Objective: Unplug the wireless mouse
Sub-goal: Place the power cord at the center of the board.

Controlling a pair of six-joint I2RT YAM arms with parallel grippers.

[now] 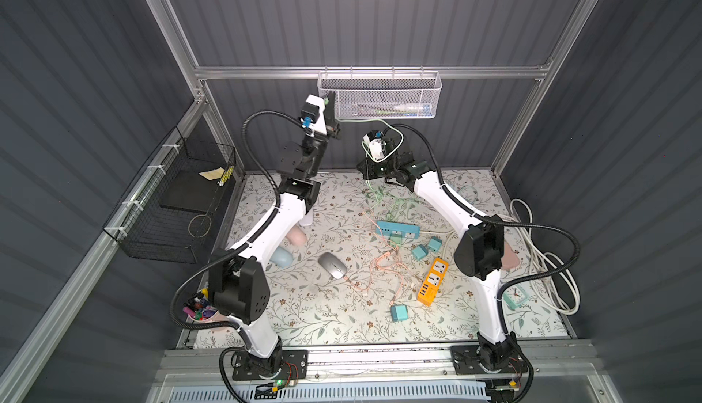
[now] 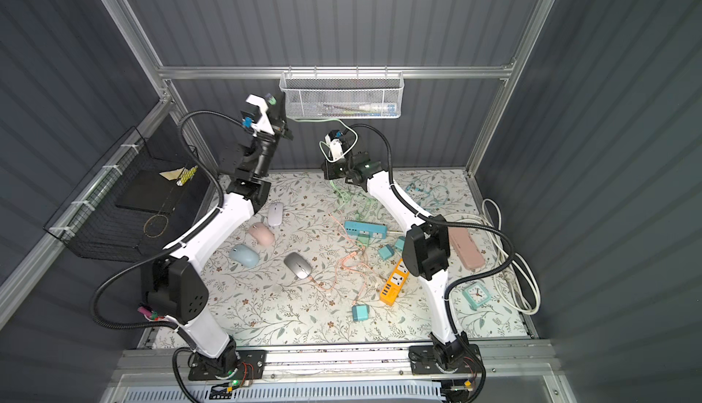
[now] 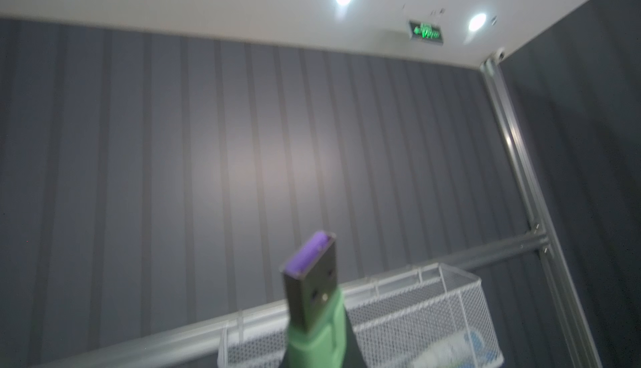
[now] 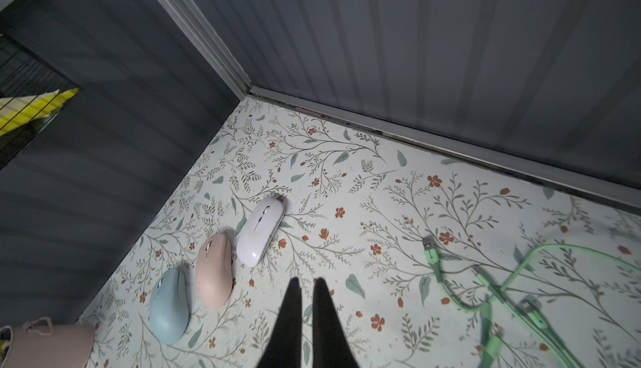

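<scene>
Left claw: my left claw was clenched on a green USB plug and raised high, just beside the white mesh basket on the back rail.
Plug: its metal end stuck out past my fingers, with a purple tongue showing inside.
Right claw: my right claw was clenched with nothing between its tips. It hung over the far part of the counter, pointing left and partly down.
Task mouse: the silver mouse lay near the middle of the counter, well apart from both claws.
Its lead: a pink cable was plugged into the mouse's near end and tangled off toward the orange power strip. I could not tell where it ended.
Other mice: a white mouse, a pink mouse and a blue mouse lay in a row near the left wall.
Green cable: a green cable lay loose on the counter near my right claw.
</scene>
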